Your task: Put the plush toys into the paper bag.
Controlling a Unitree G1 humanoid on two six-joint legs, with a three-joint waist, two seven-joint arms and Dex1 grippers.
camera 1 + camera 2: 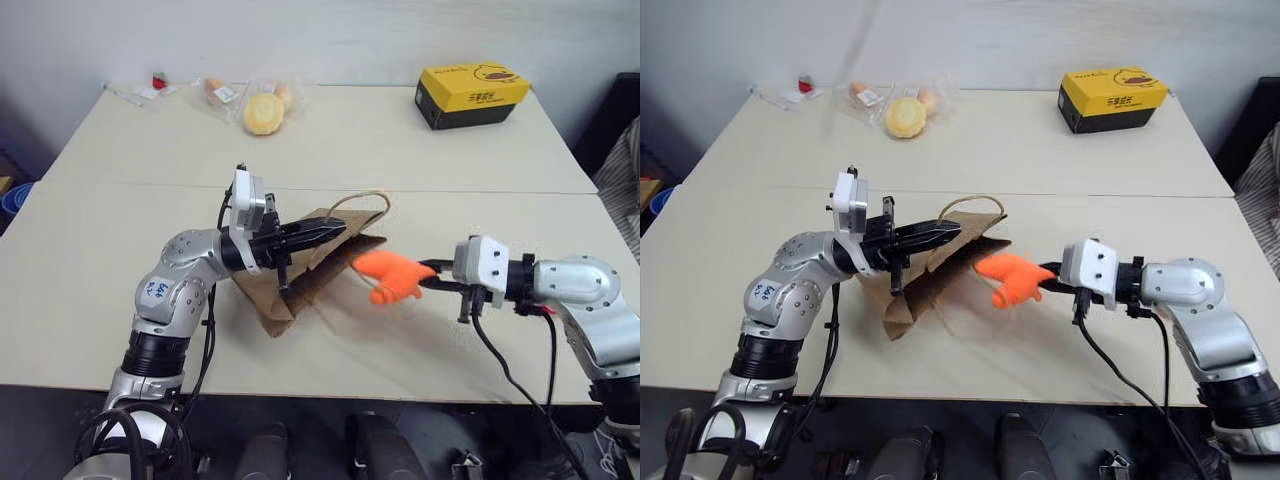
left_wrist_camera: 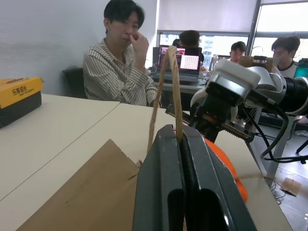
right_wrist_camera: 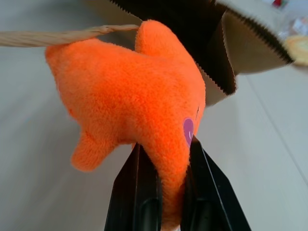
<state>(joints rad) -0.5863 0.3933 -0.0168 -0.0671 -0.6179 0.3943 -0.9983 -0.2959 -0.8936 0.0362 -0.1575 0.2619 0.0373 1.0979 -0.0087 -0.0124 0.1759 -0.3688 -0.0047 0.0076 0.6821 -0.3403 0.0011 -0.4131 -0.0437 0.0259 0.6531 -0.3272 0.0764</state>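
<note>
Right gripper (image 3: 163, 192) clamps orange plush toy (image 1: 392, 275) at paper bag (image 1: 300, 280) mouth; left gripper (image 1: 335, 229) pinches bag handle; nothing bagged yet.

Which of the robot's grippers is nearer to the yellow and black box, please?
Right. The right gripper, shut on the orange plush fish, sits below the yellow and black box; the left gripper, pinching the paper bag, is farther left.

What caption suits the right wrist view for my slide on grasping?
Right gripper pinching the bright orange plush fish just before the open mouth of the brown kraft paper bag.
</note>
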